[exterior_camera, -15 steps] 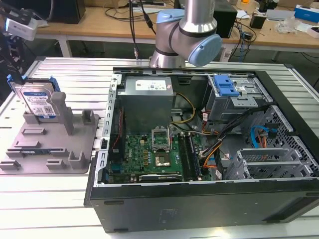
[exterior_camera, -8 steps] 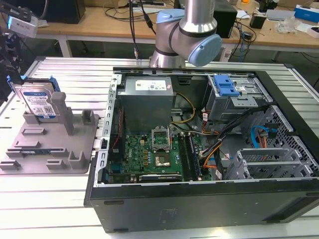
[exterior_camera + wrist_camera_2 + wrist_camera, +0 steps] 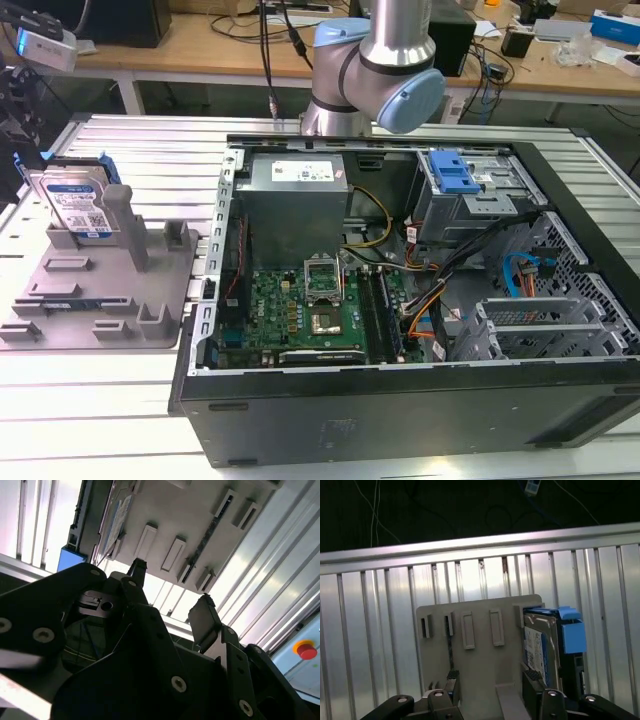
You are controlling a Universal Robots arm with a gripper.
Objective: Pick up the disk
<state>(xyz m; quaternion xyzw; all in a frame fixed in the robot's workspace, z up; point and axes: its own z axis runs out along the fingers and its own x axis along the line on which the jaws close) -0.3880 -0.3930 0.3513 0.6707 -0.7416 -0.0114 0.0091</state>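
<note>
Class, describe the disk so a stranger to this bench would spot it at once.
To the exterior view's left of the open computer case lies a grey holder tray. The disk stands upright at its far end: a silver, labelled slab with blue rails among grey posts.

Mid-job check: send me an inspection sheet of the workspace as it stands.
Surface: ribbed metal table, carrying a grey tray and an open computer case.
Job's things: disk standing upright in the tray, not held.
Clutter: a memory stick in the tray's slots.
Grippers: claw open and empty, aimed at the tray.
Cables: wires bundled inside the computer case.
Surroundings: workbench behind the table, with more leads and boxes.
</note>
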